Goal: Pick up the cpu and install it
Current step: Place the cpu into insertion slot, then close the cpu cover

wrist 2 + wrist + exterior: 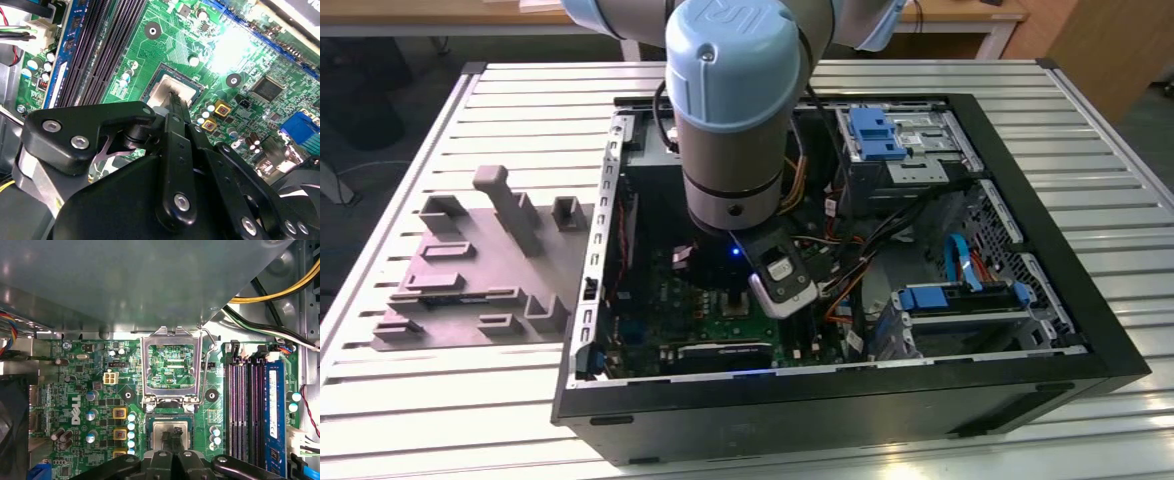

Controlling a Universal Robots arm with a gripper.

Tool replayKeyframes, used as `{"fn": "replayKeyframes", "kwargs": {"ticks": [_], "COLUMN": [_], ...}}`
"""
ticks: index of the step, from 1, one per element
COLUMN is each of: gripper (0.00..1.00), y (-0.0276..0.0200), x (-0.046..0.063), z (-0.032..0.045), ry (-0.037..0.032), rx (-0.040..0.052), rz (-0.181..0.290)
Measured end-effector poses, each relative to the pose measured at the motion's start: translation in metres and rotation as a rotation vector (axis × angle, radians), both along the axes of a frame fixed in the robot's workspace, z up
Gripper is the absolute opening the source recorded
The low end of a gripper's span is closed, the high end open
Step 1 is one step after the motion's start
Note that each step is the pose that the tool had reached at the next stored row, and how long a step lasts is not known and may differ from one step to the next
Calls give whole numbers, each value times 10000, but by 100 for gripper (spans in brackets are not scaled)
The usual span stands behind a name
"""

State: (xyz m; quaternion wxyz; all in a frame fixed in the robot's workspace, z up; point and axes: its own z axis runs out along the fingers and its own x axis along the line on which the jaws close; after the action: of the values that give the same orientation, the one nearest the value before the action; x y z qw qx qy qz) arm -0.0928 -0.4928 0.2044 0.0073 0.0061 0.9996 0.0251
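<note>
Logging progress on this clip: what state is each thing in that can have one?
cpu: lying flat in the socket, under the gripper's tips.
socket frame: flipped up, open.
gripper: shut, tips at the cpu's top.
computer case: lying on its side, side panel off.

A slatted metal table point(454, 420) fronts a wooden desk point(974, 14).
</note>
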Motion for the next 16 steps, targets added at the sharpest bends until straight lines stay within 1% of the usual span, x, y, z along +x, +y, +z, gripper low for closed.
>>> {"fn": "replayKeyframes", "kwargs": {"ticks": [4, 6, 13, 16], "gripper": [11, 11, 11, 11], "y": [0, 0, 0, -1], "x": [0, 0, 0, -1], "z": [1, 15, 16, 36], "ry": [0, 0, 0, 2], "rx": [0, 7, 10, 6], "rz": [0, 0, 0, 0]}}
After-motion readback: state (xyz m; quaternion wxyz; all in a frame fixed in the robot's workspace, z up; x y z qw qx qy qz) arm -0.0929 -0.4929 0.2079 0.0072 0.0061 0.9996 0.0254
